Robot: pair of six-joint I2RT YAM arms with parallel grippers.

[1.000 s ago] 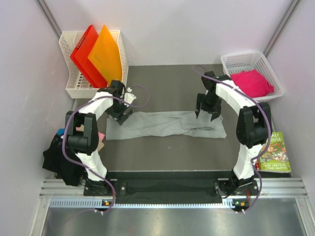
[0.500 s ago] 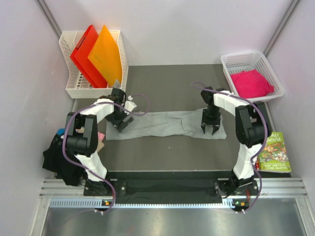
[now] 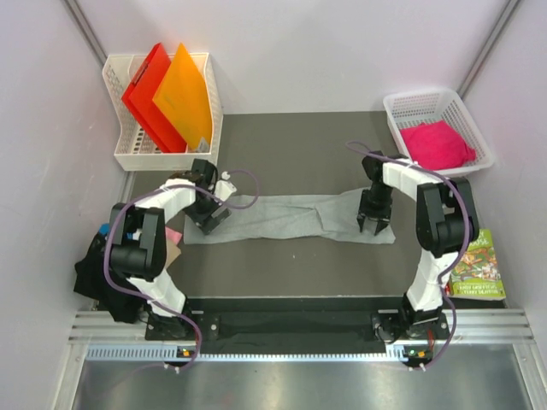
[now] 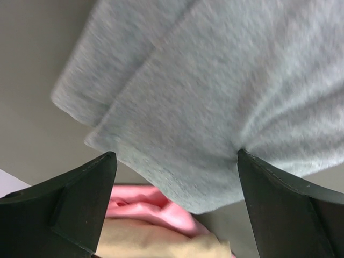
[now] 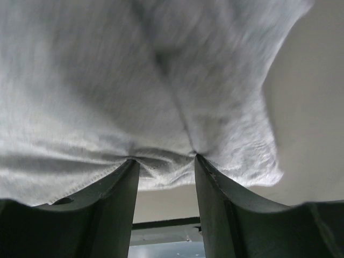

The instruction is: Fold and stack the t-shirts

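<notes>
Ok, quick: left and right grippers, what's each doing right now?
Left gripper: jaws wide open over the grey t-shirt, holding nothing.
Right gripper: jaws part closed, shirt edge bunched between them; a real grip cannot be told.

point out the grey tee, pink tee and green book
grey tee (image 3: 273,218), top view, middle of the strip
pink tee (image 3: 438,143), top view, centre of the bundle
green book (image 3: 479,265), top view, front cover

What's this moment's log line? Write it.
grey tee: flat | left pincer: open at left end | right pincer: half-closed on right hem, grip unclear
</notes>
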